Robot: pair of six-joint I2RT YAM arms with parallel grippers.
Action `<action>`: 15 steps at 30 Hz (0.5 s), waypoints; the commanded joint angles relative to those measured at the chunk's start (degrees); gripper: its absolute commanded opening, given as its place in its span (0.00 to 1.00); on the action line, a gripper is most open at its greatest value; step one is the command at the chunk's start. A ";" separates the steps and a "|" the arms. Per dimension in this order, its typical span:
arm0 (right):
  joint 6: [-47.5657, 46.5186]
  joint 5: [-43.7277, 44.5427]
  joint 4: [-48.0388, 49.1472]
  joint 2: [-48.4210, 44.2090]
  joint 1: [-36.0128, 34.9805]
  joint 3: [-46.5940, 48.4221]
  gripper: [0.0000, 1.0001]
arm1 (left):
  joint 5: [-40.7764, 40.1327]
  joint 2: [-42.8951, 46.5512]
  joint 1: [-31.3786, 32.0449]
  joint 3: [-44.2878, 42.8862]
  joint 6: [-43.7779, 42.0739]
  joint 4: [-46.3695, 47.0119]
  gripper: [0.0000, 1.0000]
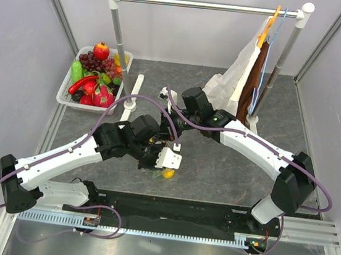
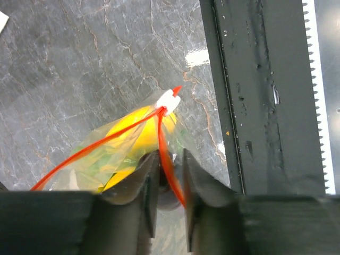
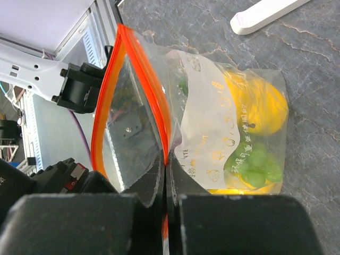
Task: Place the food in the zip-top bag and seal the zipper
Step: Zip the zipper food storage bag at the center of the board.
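Note:
The clear zip-top bag (image 1: 169, 160) hangs above mid-table between both grippers. It holds a yellow lemon (image 3: 257, 106) and green grapes (image 3: 257, 162) behind its white label (image 3: 204, 133). The orange-red zipper (image 3: 109, 90) gapes open in a loop. My right gripper (image 3: 166, 159) is shut on one strip of the zipper; it also shows in the top view (image 1: 174, 141). My left gripper (image 2: 169, 154) straddles the other strip (image 2: 164, 143) with a narrow gap, not pinching it. The white slider (image 2: 169, 100) sits at the far end of the zipper. Yellow food (image 2: 135, 127) shows through the plastic.
A white basket (image 1: 63, 92) at the back left holds more toy food (image 1: 95, 78). A clothes rack (image 1: 204, 6) with a white cloth (image 1: 235, 79) on a hanger stands at the back. Its white foot (image 3: 265, 13) lies near the bag. A black rail (image 2: 255, 95) runs along the near edge.

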State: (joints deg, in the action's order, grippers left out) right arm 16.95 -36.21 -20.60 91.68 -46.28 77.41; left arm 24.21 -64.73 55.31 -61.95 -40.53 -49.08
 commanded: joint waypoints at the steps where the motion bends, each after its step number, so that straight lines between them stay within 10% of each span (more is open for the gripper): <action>1: -0.86 -0.01 1.70 -0.80 -0.21 2.22 0.06 | 1.19 1.62 0.50 -0.27 5.19 3.89 0.18; 4: -2.36 2.01 2.06 -2.03 -0.21 2.22 0.28 | 2.25 3.64 0.41 0.51 8.18 5.57 0.02; 10: -8.25 9.13 3.72 -8.61 0.84 3.01 0.87 | 3.47 9.18 -0.73 4.81 14.51 11.89 0.02; 15: -10.26 10.37 5.04 -16.33 1.63 0.65 0.98 | 4.53 10.33 -3.44 7.81 21.54 17.51 0.02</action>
State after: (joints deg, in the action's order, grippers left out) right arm 10.31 -27.83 -19.57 82.72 -45.15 77.43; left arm 26.06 -55.05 53.87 -55.77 -26.96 -39.24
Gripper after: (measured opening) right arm 0.973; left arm 0.026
